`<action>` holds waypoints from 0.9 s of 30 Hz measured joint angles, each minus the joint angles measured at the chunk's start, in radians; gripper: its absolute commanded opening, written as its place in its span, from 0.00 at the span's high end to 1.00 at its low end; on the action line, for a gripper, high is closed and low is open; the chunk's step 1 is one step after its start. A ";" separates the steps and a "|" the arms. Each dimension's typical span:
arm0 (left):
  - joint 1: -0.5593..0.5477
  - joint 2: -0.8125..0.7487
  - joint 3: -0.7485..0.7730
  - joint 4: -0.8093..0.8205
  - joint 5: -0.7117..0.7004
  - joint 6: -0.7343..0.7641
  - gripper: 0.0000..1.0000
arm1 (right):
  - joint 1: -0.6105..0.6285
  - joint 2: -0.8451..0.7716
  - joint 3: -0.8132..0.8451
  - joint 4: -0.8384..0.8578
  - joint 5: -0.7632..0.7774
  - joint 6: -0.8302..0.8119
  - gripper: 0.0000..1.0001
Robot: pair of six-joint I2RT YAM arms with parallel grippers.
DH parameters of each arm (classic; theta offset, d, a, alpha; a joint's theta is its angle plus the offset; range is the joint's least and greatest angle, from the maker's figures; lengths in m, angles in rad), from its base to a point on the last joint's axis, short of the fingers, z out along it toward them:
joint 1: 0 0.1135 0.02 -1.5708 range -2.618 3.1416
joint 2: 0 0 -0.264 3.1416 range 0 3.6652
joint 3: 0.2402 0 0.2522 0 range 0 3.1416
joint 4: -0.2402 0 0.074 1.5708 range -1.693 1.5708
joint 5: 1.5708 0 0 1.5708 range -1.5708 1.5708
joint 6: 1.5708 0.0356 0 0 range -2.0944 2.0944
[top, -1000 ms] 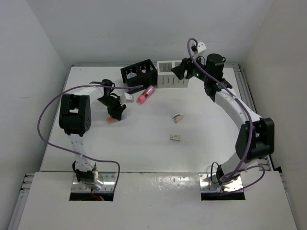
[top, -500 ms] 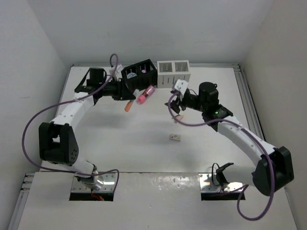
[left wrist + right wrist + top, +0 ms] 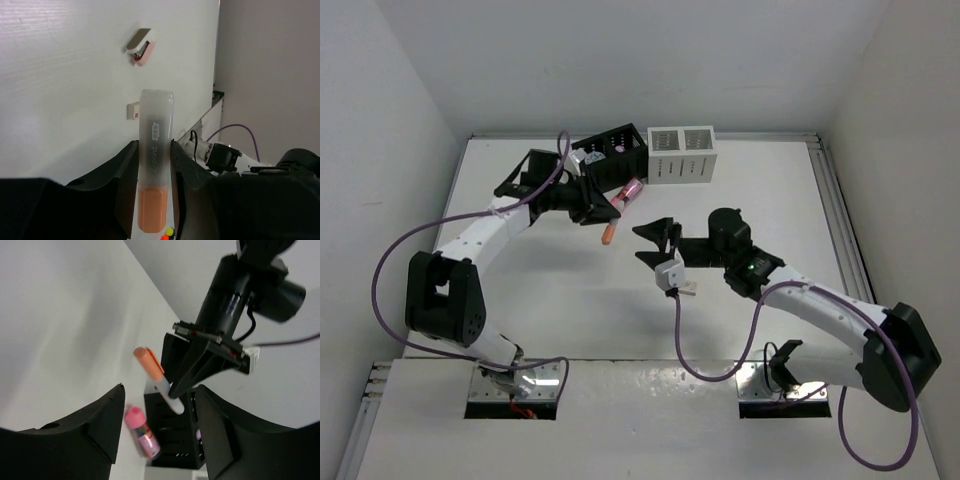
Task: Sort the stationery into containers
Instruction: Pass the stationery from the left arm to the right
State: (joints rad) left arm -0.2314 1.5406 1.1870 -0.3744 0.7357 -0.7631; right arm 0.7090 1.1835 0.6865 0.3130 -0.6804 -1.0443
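Observation:
My left gripper is shut on a frosted stick with an orange cap, held off the table in front of the black organizer. In the left wrist view the stick sits between the jaws. The hot-pink tube lies beside the black organizer; it also shows in the right wrist view. My right gripper is open and empty over the table's middle, pointing at the left gripper. One eraser block lies by the right wrist. One eraser block and a small stapler show in the left wrist view. A blue-white tape roll sits in the black organizer.
The white organizer stands to the right of the black one at the back of the table. Walls close the table on the left, back and right. The right arm stretches across the right half of the table.
My left gripper has carried the stick from beside the black organizer up and right. My right arm has swung from the white organizer down to the table's middle, over the small stapler and the eraser.

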 measured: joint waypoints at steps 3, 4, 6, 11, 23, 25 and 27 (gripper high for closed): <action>-0.020 0.000 -0.006 0.000 0.011 -0.021 1.00 | 0.008 0.035 0.000 0.008 -0.041 -0.106 0.44; -0.028 0.000 -0.006 0.002 0.013 -0.026 1.00 | 0.010 0.048 0.000 0.008 -0.056 -0.142 0.44; -0.043 -0.003 -0.012 0.007 0.013 -0.032 1.00 | 0.015 0.073 0.003 0.000 -0.076 -0.196 0.44; -0.075 -0.010 -0.035 0.004 0.012 -0.035 1.00 | 0.033 0.145 0.047 -0.047 -0.110 -0.305 0.44; -0.104 -0.010 -0.030 0.002 0.007 -0.027 1.00 | 0.041 0.280 0.183 -0.169 -0.137 -0.460 0.68; -0.105 -0.010 -0.023 0.001 0.006 -0.027 1.00 | 0.041 0.298 0.194 -0.194 -0.136 -0.490 0.77; -0.108 -0.010 -0.017 0.000 -0.003 -0.015 1.00 | 0.041 0.314 0.200 -0.207 -0.136 -0.520 0.80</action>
State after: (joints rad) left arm -0.3393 1.5311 1.1698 -0.3748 0.7330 -0.7784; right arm 0.7498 1.4975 0.8860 0.1062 -0.8165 -1.5642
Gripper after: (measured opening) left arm 0.339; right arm 0.241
